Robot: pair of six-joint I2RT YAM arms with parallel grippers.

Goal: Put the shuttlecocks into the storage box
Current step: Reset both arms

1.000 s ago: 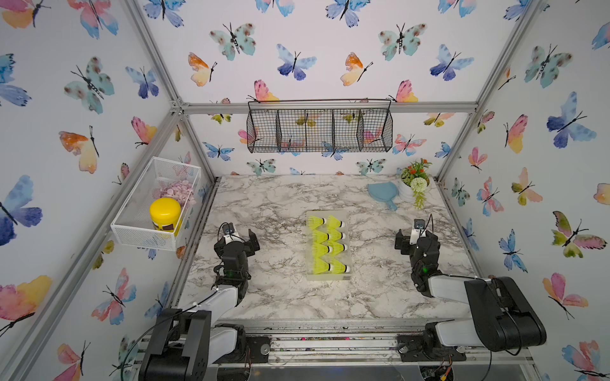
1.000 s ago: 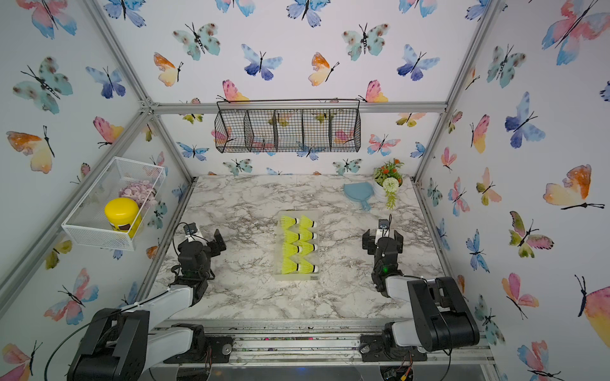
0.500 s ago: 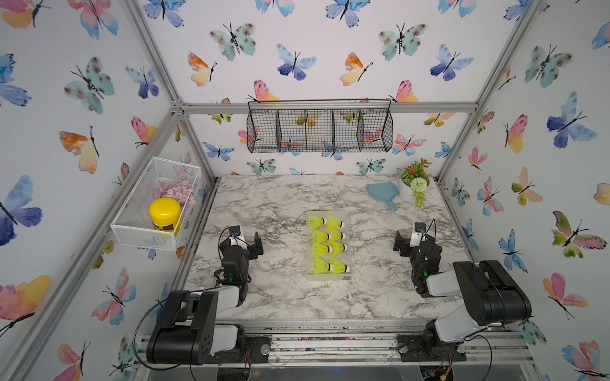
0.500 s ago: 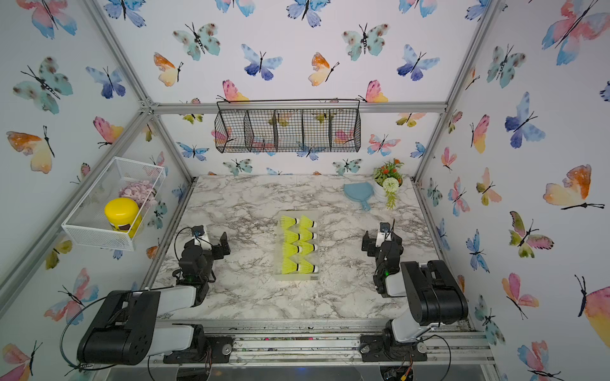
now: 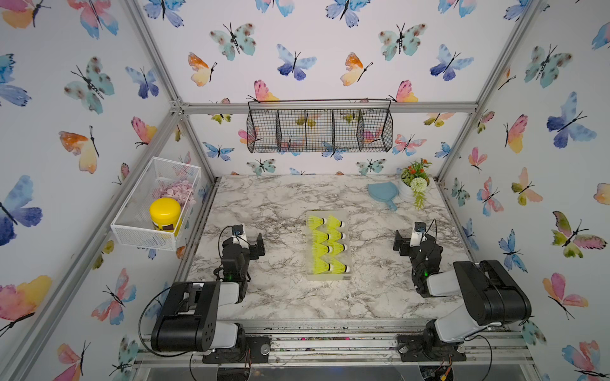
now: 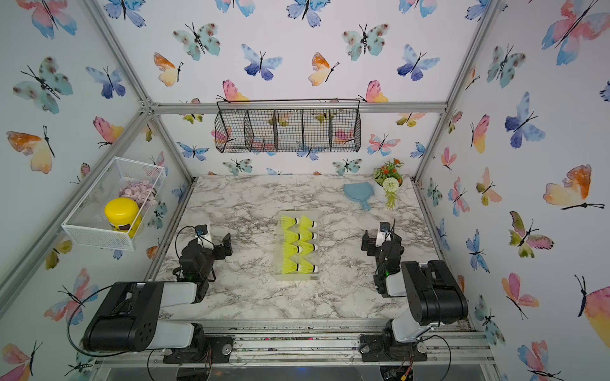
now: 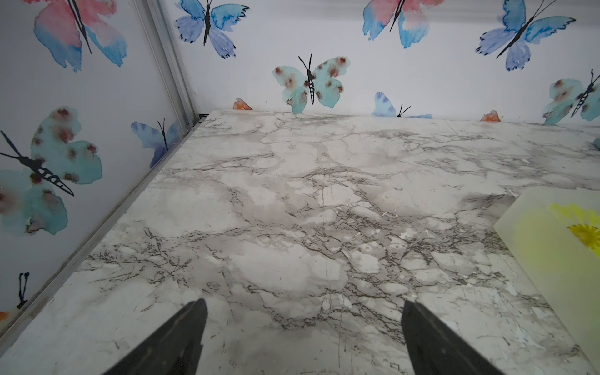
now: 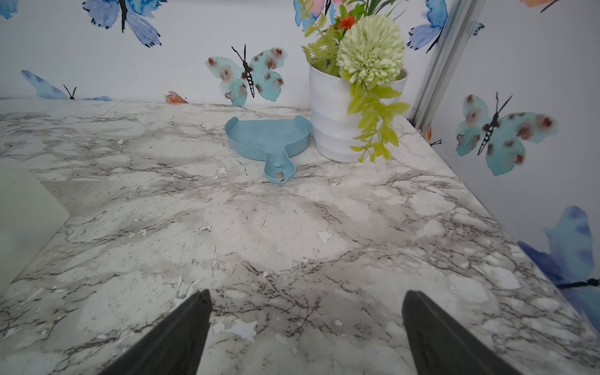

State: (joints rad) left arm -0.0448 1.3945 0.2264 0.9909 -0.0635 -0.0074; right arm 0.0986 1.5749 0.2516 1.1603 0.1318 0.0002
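The storage box (image 5: 325,277) sits in the middle of the desk (image 5: 280,204), its long sides running from the front edge toward the back edge, with a small label at its front right corner. All the shuttlecocks (image 5: 326,245) in view lie inside it on their sides, in four rows, two to a row as far as both top views show, white tips pointing toward the desk's right edge. The left hand (image 7: 303,303) is low over the desk between the left edge and the box, well apart from the box, its two dark fingers (image 7: 181,337) spread wide with only bare marble between them. The right hand (image 8: 307,293) is on the other side, near the right edge, also well apart from the box, fingers (image 8: 438,337) likewise spread wide on nothing. At the back right corner a blue scoop (image 5: 379,193) lies just beside a white flower pot (image 5: 404,196), its handle toward the front. A white mesh basket (image 5: 145,231) on the left wall holds a yellow-lidded jar (image 5: 165,211), and a black wire basket (image 5: 320,132) hangs on the back wall.
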